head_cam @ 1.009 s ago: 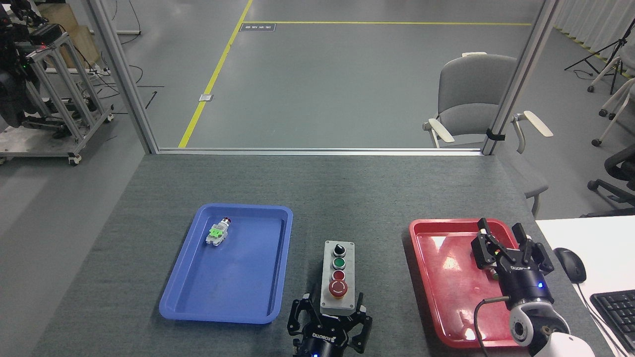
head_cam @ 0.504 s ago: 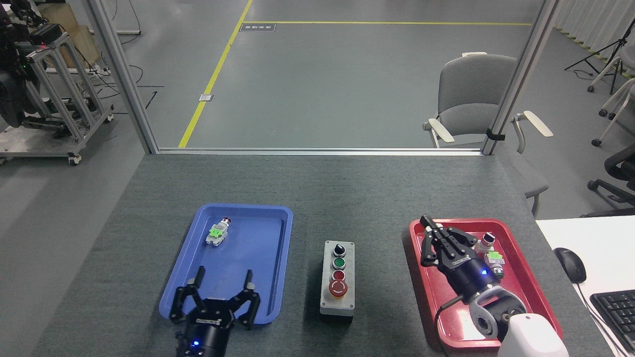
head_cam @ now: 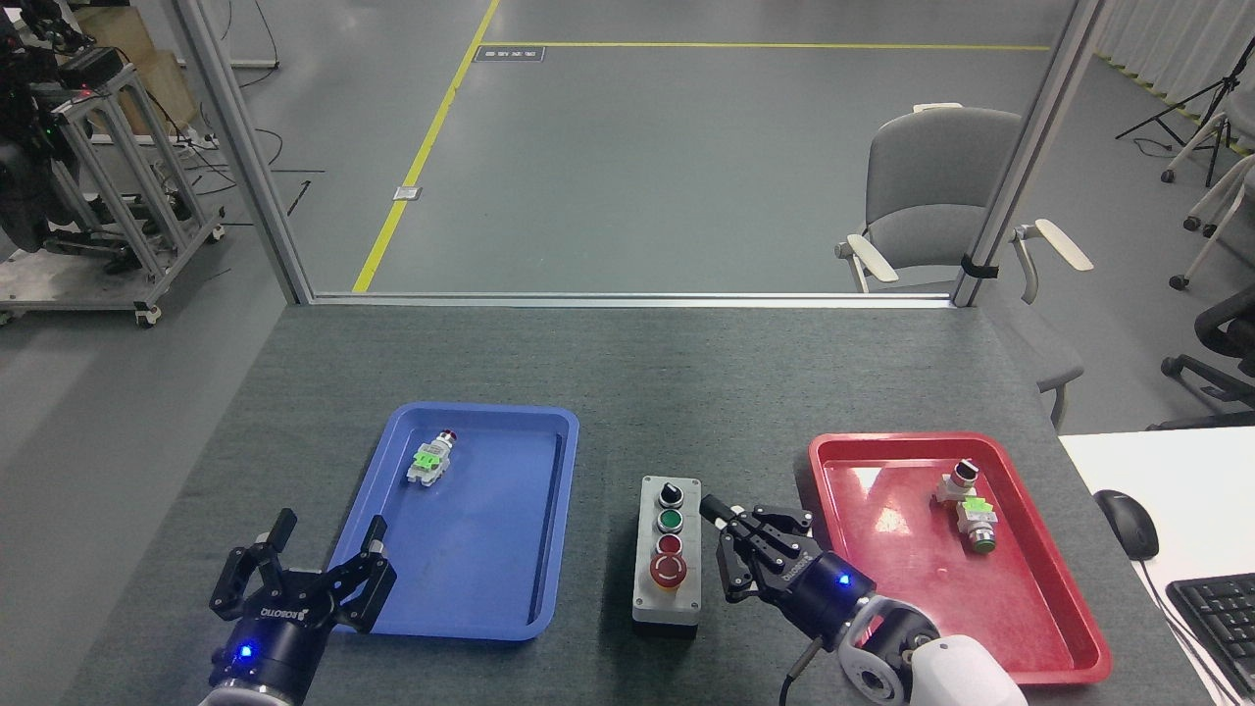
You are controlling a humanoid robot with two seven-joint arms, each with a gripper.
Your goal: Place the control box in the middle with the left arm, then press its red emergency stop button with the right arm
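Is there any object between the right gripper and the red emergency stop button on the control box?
Nothing visible stands between them. The right gripper hangs just right of the control box, and only bare tabletop and the box's own edge separate it from the red emergency stop button.

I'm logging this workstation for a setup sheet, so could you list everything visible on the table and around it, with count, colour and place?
control box: one, light grey with black base, on the bare tabletop between the two trays
red emergency stop button: one, red, nearest control on the box
blue tray: one, left of the box
switch part: one, white with green block, far end of the blue tray
red tray: one, right of the box
more switch parts: two, white and green, far right of the red tray
table: one, dark grey felt
chair: one, grey, beyond the table on the right
mouse: one, black, white desk at right
left gripper: one, black, open, left of the blue tray
right gripper: one, black, just right of the box
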